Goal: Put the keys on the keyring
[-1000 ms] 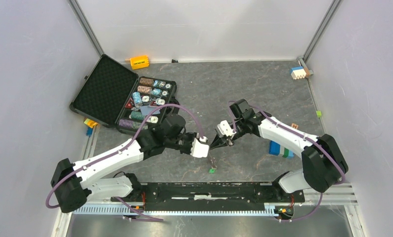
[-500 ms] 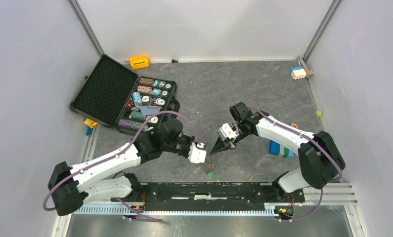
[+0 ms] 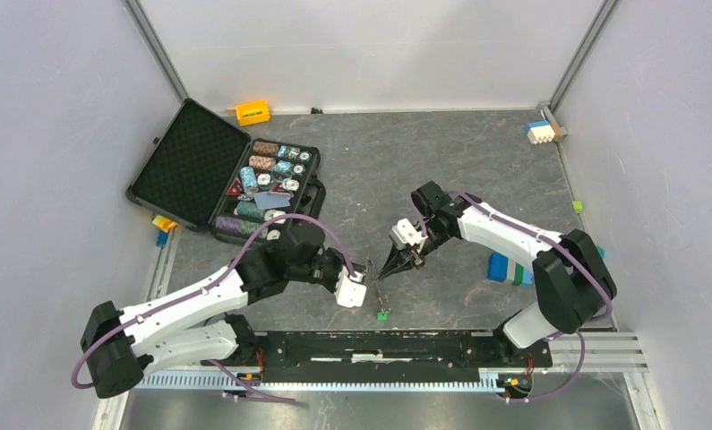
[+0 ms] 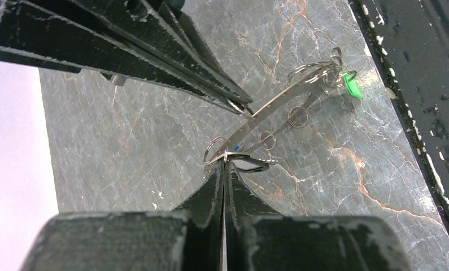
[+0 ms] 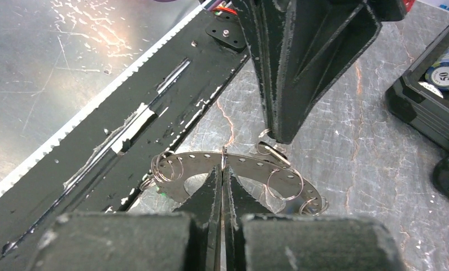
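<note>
The keyring (image 5: 250, 164) is a flat grey metal arc with punched holes and several small split rings, held above the table between both grippers. In the left wrist view the keyring (image 4: 278, 104) shows edge-on. My right gripper (image 5: 222, 166) is shut on a split ring at its rim. My left gripper (image 4: 225, 161) is shut on another small split ring at one end, where a black key (image 4: 250, 164) and a blue spot sit right at the tips. A green key (image 4: 352, 87) hangs at the far end, low near the table (image 3: 381, 314).
An open black case (image 3: 182, 166) of poker chips (image 3: 271, 175) lies at the back left. Blue and green blocks (image 3: 509, 269) sit on the near side of the right arm. An orange block (image 3: 253, 112) and a blue-white block (image 3: 540, 132) lie by the back wall. A black rail (image 3: 379, 345) runs along the near edge.
Both grippers have barely moved, with the keyring between them; the left wrist turned a little. Both stayed shut.
</note>
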